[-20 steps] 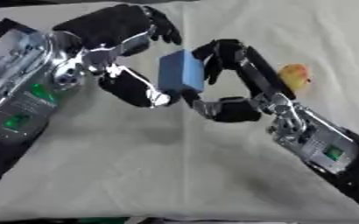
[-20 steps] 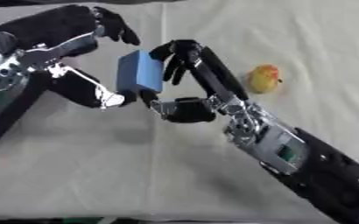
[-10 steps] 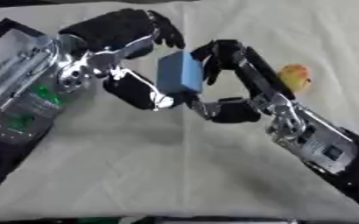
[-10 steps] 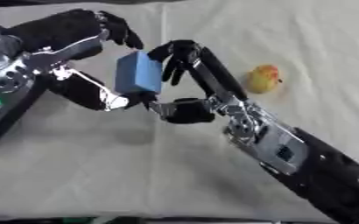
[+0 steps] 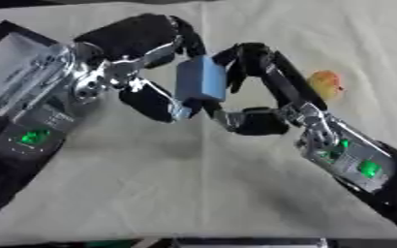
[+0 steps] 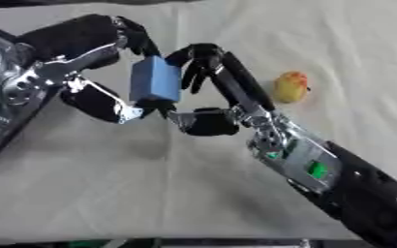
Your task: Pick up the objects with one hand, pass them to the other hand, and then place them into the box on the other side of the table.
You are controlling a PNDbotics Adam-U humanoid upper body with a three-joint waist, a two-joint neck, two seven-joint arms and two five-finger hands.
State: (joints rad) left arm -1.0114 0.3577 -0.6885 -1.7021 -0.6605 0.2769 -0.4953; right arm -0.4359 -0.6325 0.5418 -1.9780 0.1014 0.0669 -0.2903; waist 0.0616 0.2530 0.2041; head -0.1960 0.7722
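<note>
A: What has the left hand (image 5: 143, 72) got?
B: Its black fingers curl over the top of a small light-blue rectangular block (image 5: 201, 83); its thumb reaches in at the block's lower edge; so it is closed around the block from the left.

A: And the block itself?
B: It stands nearly upright, held above the pale cloth-covered table (image 5: 151, 184), between the two hands, in the upper middle of the view.

A: The right hand (image 5: 257, 82)?
B: Its fingers are bent and spread at the block's right face, touching it or just beside it; its thumb sits low, under the block's bottom corner; I cannot tell whether it bears any of the weight, yet it too is curled round the block.

A: Anything else further right?
B: A small rounded yellow-and-orange object (image 6: 291, 87) lies on the cloth, just beyond the right hand's fingers and apart from them.

A: Edges, and room?
B: A dark box (image 5: 7, 46) shows at the far left edge, mostly behind the left forearm; the cloth below both arms lies bare across the lower half; the table's near edge runs along the bottom of the view.
</note>
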